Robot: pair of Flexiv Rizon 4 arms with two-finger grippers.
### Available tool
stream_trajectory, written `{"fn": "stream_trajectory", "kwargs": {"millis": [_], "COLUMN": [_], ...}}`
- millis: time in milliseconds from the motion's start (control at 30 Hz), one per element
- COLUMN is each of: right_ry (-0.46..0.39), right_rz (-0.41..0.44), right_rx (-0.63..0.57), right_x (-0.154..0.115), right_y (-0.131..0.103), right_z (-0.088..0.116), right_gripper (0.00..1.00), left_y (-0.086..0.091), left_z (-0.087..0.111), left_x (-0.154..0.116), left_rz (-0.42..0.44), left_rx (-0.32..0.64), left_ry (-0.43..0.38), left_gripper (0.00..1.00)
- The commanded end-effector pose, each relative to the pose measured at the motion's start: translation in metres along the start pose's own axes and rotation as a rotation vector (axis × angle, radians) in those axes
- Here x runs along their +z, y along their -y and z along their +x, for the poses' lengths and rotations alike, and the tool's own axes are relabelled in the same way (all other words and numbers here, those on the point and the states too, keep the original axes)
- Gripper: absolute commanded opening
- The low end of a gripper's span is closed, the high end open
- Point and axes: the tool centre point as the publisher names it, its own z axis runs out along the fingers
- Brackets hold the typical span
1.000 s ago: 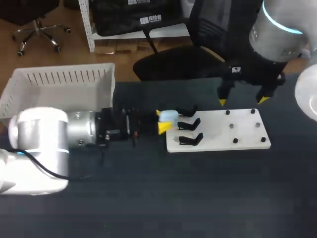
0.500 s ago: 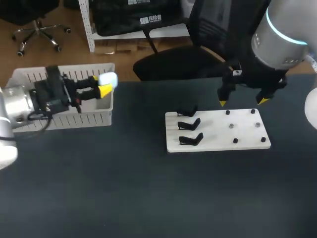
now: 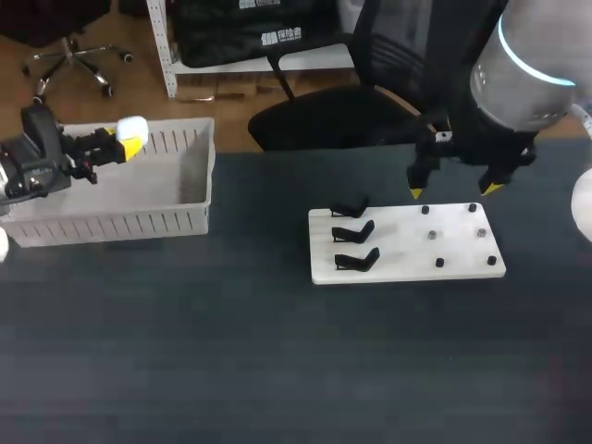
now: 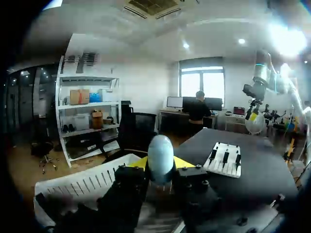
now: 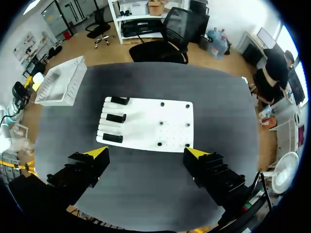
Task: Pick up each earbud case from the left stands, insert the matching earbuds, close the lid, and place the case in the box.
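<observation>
Pinching the earbud case [image 3: 131,127] from two sides, the left gripper [image 3: 118,143] holds it up near the far wall of the white box [image 3: 120,222] at the left end of the tabletop [image 3: 277,351]. Whether the case hangs over the box interior or over its rim cannot be determined. In the left wrist view the pale, rounded case [image 4: 161,156] sits between both yellow tips [image 4: 183,161], and its lid seam is not discernible. The left arm [image 3: 28,166] is largely cut off at the head view's edge. The right gripper [image 3: 450,191] hangs above the far edge of the white board [image 3: 407,248], jaws spread wide. The board carries three black stands [image 3: 353,231] along its left side and several small dark items [image 3: 432,235] to their right, too small to identify.
</observation>
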Motion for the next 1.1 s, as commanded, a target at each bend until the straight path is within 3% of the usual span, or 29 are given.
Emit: {"fn": "stream_trajectory", "kwargs": {"millis": [33, 167, 300, 367, 400, 733, 933, 1100], "right_ry": [0.008, 0.008, 0.008, 0.008, 0.008, 0.008, 0.008, 0.008], "right_rz": [0.002, 0.002, 0.002, 0.002, 0.002, 0.002, 0.002, 0.002], "right_rx": [0.003, 0.003, 0.003, 0.003, 0.003, 0.003, 0.003, 0.003], "right_x": [0.0, 0.0, 0.0, 0.0, 0.0, 0.0, 0.0, 0.0], "right_y": [0.0, 0.0, 0.0, 0.0, 0.0, 0.0, 0.0, 0.0], "right_z": [0.002, 0.002, 0.002, 0.002, 0.002, 0.002, 0.002, 0.002], "right_gripper": [1.0, 1.0, 1.0, 1.0, 1.0, 1.0, 1.0, 1.0], "left_y": [-0.042, -0.061, -0.067, -0.063, -0.062, -0.031, 0.005, 0.005], "left_z": [0.007, 0.012, 0.011, 0.007, 0.005, -0.017, -0.044, -0.044], "left_x": [0.018, 0.016, 0.012, 0.01, 0.008, -0.014, -0.029, -0.029], "left_rz": [0.037, 0.037, 0.041, 0.061, 0.069, 0.13, 0.181, 0.181], "left_rx": [-0.012, 0.0, 0.0, 0.044, 0.053, 0.126, 0.167, 0.167], "left_ry": [-0.019, -0.045, -0.037, -0.054, -0.049, 0.017, 0.076, 0.076], "left_gripper": [0.0, 0.0, 0.0, 0.94, 1.0, 1.0, 1.0, 1.0]}}
